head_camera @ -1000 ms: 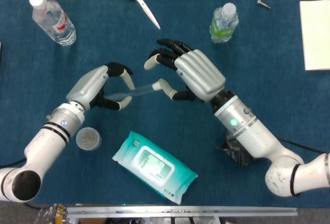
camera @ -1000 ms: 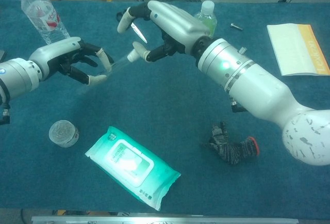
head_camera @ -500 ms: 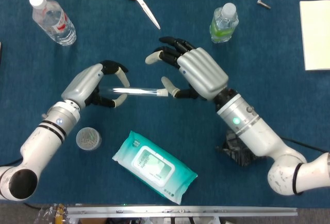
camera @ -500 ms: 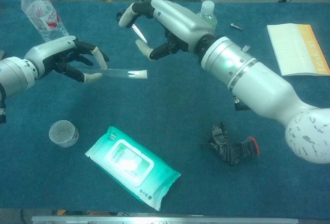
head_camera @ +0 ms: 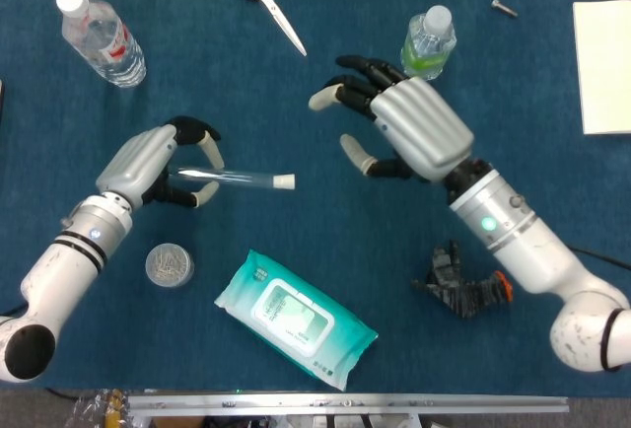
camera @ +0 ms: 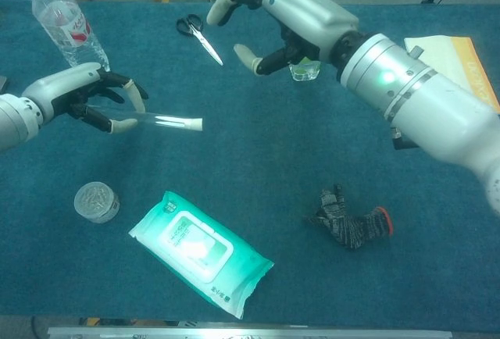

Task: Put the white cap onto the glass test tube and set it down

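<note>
My left hand (head_camera: 158, 164) (camera: 82, 97) grips the glass test tube (head_camera: 232, 178) (camera: 160, 121) by one end and holds it level above the blue cloth. The white cap (head_camera: 284, 181) (camera: 195, 124) sits on the tube's free end, pointing right. My right hand (head_camera: 409, 127) (camera: 293, 19) hovers to the right of the tube, well apart from it, with its fingers spread and nothing in them.
A pack of wet wipes (head_camera: 294, 317) lies in front of the tube, with a small round lidded jar (head_camera: 169, 264) to its left. Scissors (head_camera: 268, 1), two water bottles (head_camera: 101, 36) (head_camera: 428, 43), a dark glove (head_camera: 463, 285), a booklet (head_camera: 602, 51) and a bolt (head_camera: 504, 8) lie around.
My right hand let go of the capped end and drew back to the right. My left hand moved left with the tube, which now lies level.
</note>
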